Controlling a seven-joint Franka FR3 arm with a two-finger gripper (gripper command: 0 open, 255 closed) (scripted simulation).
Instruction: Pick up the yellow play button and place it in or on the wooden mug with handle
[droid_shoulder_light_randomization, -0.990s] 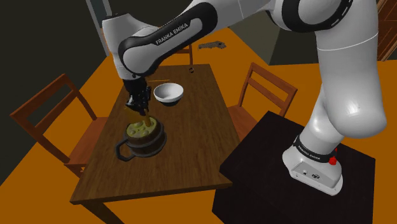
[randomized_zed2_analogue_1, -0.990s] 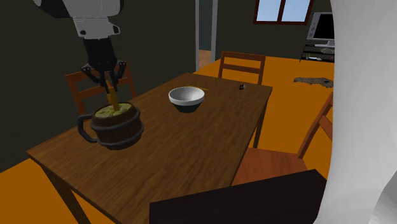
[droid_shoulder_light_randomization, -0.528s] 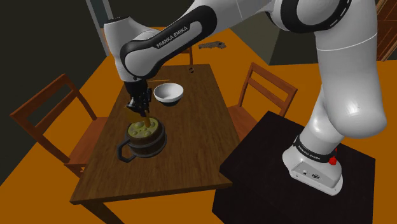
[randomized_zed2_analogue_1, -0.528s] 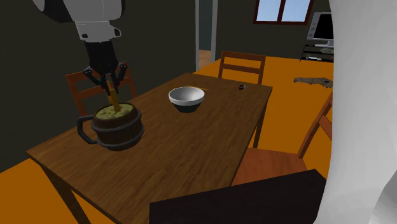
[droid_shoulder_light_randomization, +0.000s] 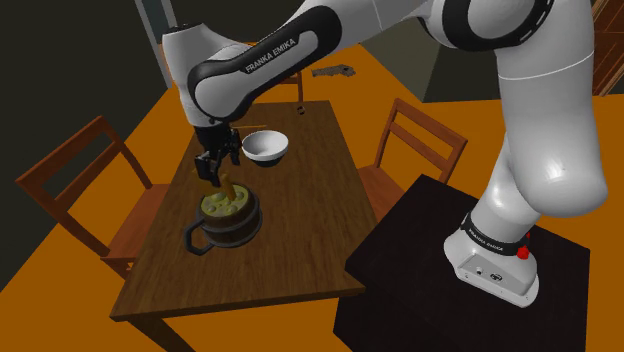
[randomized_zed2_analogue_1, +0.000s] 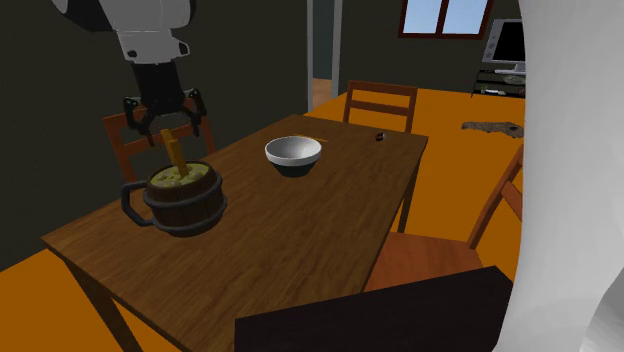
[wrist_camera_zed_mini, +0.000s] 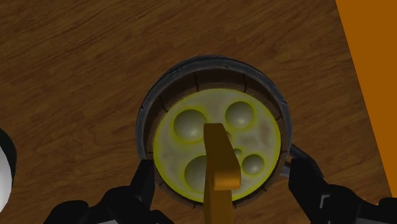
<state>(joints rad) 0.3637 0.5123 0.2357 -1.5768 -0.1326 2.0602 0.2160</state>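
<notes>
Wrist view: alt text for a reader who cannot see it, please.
Seen from above, a yellow play button stands on end in the wooden mug, on its bubbly yellow-green filling. The end effector is open, its black fingers flanking the mug, clear of the button, above a wooden table.

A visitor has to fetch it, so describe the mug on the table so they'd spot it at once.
Find the brown wooden table with chairs around it. Near the white bowl stands the mug: dark and barrel-shaped with a loop handle, yellowish on top, a yellow piece sticking up from it.
</notes>
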